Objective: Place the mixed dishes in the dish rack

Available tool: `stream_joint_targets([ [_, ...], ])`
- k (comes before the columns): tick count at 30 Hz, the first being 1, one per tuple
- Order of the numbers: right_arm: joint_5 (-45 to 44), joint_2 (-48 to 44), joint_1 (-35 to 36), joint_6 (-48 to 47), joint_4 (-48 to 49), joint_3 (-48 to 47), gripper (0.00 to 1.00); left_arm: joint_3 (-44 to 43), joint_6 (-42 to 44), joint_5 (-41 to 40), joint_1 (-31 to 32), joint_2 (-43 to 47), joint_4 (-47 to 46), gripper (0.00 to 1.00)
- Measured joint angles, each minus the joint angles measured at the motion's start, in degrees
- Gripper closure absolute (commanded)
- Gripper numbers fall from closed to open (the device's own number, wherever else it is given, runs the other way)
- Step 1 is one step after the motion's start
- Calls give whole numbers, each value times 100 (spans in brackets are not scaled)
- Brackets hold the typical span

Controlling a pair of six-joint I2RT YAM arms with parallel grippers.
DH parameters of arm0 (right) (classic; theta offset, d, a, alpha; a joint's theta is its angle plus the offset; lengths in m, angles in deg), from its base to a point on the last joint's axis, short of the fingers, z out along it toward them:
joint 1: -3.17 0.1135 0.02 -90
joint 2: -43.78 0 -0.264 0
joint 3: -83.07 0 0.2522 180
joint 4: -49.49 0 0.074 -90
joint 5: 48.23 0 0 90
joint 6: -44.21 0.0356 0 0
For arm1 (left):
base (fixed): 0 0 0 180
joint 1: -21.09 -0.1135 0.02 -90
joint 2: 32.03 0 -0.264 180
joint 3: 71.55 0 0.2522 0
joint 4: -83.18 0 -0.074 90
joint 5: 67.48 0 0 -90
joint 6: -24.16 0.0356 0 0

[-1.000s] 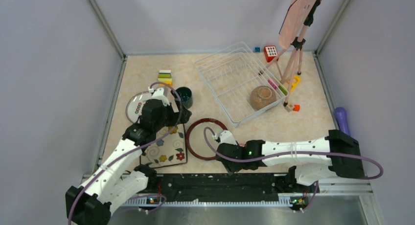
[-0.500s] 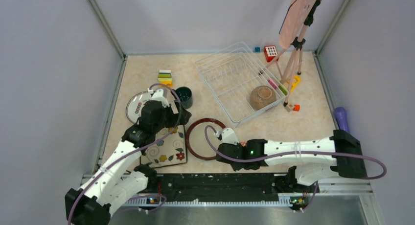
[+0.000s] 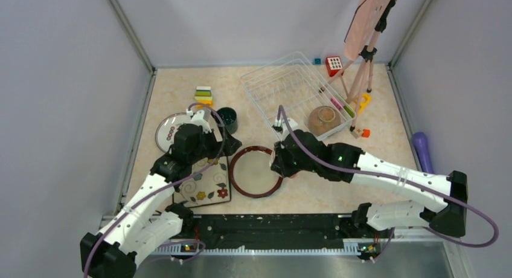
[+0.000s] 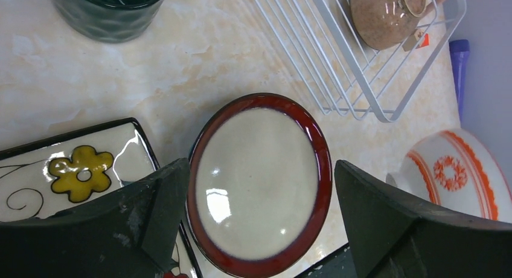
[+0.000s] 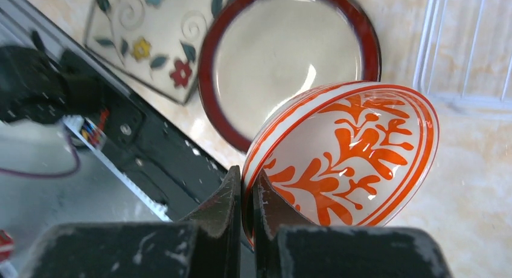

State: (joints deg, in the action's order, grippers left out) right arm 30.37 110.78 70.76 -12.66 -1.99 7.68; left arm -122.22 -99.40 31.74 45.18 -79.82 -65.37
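My right gripper (image 5: 249, 190) is shut on the rim of the orange bowl (image 5: 347, 151), a white bowl with orange leaf marks, tilted in the air above the red-rimmed cream plate (image 5: 284, 54). In the top view that gripper (image 3: 282, 160) hangs at the plate's (image 3: 256, 171) right edge, just short of the dish rack (image 3: 284, 93). A brown bowl (image 3: 324, 119) lies in the rack. My left gripper (image 4: 259, 175) is open above the plate (image 4: 259, 193), holding nothing. The square floral plate (image 3: 205, 181), white red-marked plate (image 3: 166, 130) and teal mug (image 3: 227, 118) rest on the table.
A stack of coloured blocks (image 3: 204, 95) stands behind the mug. A tripod (image 3: 365, 66) with a pink board, a red cube (image 3: 334, 64) and small toys (image 3: 361, 132) crowd the rack's right side. A purple object (image 3: 421, 148) lies by the right wall.
The right gripper closed on the orange bowl's rim and swung it up from the front edge toward the rack. The left arm stayed nearly still.
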Motion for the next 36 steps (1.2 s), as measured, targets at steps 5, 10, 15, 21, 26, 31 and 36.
stream_joint_targets([
  [5, 780, 0, -1001, -33, 863, -15, 100, 0, -55, 151, 0, 2, -173, 6],
  [10, 1296, 0, -1987, 474, 2103, 17, 100, 2, 109, 457, -2, 2, -726, 6],
  [15, 1626, -28, -2691, 1598, 3856, 592, 100, 273, 387, 531, 87, 20, -2120, 4],
  [21, 1952, 155, -3195, 2874, 5438, 1488, 100, 417, 1119, 332, 748, -339, -3488, 1],
  [26, 2186, 442, -3252, 3515, 6140, 1585, 100, -306, 1755, 527, 1001, -1172, -3628, 1],
  [31, 2350, 444, -3259, 3860, 6511, 1593, 100, -804, 2216, 691, 1043, -1657, -3558, 1],
  [36, 2376, 481, -3327, 4022, 6575, 1593, 100, -1102, 2402, 857, 1047, -1919, -3421, 2],
])
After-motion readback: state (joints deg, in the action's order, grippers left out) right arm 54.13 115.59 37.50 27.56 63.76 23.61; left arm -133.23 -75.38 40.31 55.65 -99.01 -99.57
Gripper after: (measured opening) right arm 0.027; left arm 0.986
